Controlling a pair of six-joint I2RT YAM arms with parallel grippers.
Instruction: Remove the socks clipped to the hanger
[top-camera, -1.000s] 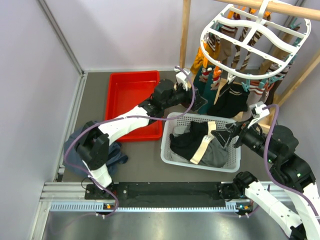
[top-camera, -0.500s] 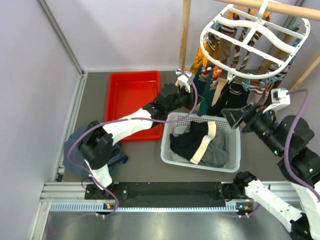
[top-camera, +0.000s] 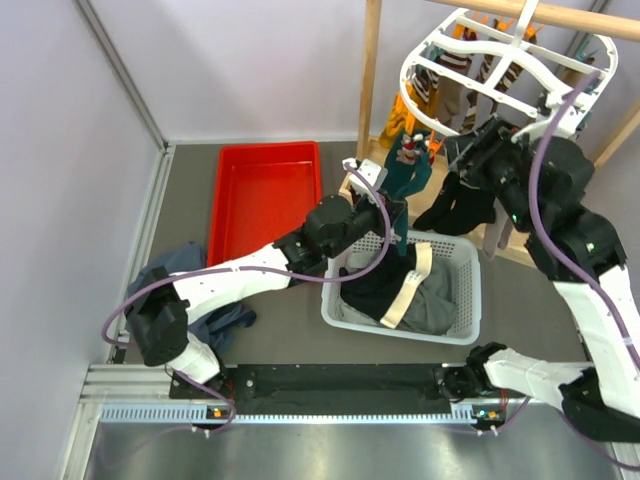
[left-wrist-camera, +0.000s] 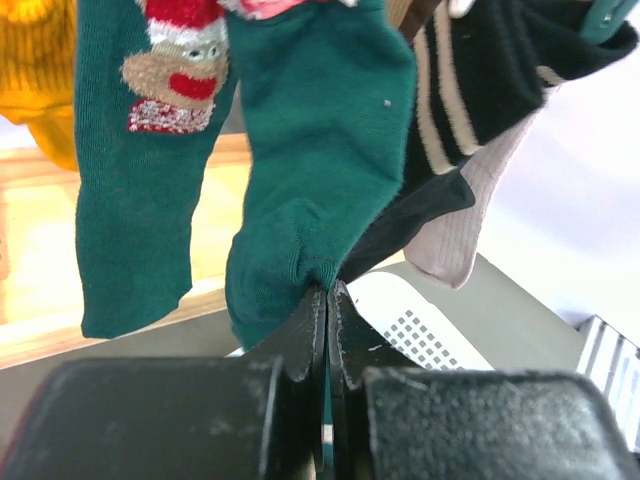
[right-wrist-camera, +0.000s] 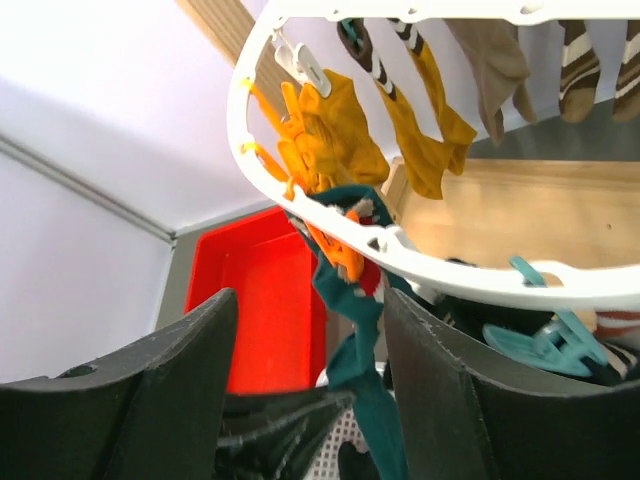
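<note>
Pinching teal sock (left-wrist-camera: 320, 130), left gripper (left-wrist-camera: 327, 300), right gripper (right-wrist-camera: 307, 300) partly open beside hanger (right-wrist-camera: 480, 285)

"How many hangers?"

"One hanger (top-camera: 500, 60), white, on one wooden rack (top-camera: 372, 70)."

"And the socks?"

"The whole lot can't be counted, since some hide behind others. The left wrist view shows two teal socks (left-wrist-camera: 300, 150) side by side. The right wrist view shows at least two mustard socks (right-wrist-camera: 335, 135) and two striped socks (right-wrist-camera: 575, 55)."

"Containers?"

"One red tray (top-camera: 262, 195) and one white basket (top-camera: 465, 300)."

"Anything else?"

"Two arms (top-camera: 250, 270), and one blue-grey garment (top-camera: 165, 275) heaped on the tabletop (top-camera: 290, 320)."
</note>
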